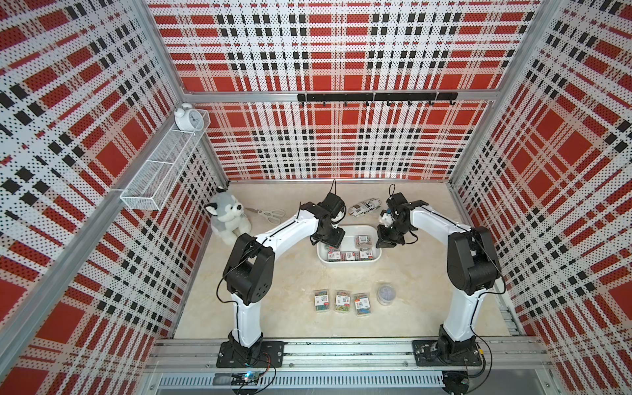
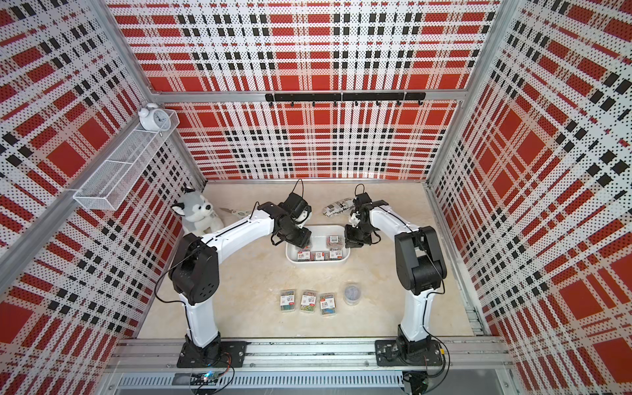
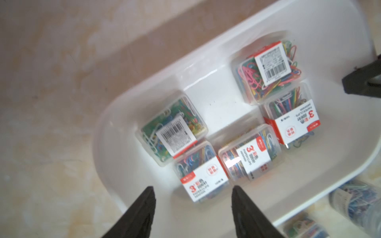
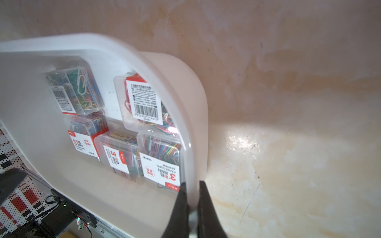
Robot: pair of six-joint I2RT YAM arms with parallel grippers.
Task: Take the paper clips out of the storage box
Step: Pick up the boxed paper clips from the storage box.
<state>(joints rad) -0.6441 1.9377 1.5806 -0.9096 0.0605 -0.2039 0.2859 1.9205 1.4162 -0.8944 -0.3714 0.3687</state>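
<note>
The white storage box point(image 1: 349, 265) point(image 2: 318, 261) stands mid-table and holds several clear cases of coloured paper clips point(image 3: 175, 131) point(image 4: 121, 156). My left gripper point(image 1: 330, 239) point(image 3: 193, 188) hovers open over the box's left end. Its fingers straddle the end of a label-up case point(image 3: 202, 175), and I see no contact. My right gripper point(image 1: 384, 241) point(image 4: 192, 185) is shut on the box's right wall point(image 4: 198, 123), one finger inside and one outside. Three more cases point(image 1: 342, 301) and a round clear tub of clips point(image 1: 386, 294) point(image 3: 354, 202) sit on the table nearer the arm bases.
A plush husky point(image 1: 227, 219) and scissors point(image 1: 270, 214) lie at the back left. A black-and-white printed pouch point(image 1: 364, 208) lies behind the box. A wire-mesh basket point(image 1: 164, 167) with an alarm clock point(image 1: 186, 118) hangs on the left wall.
</note>
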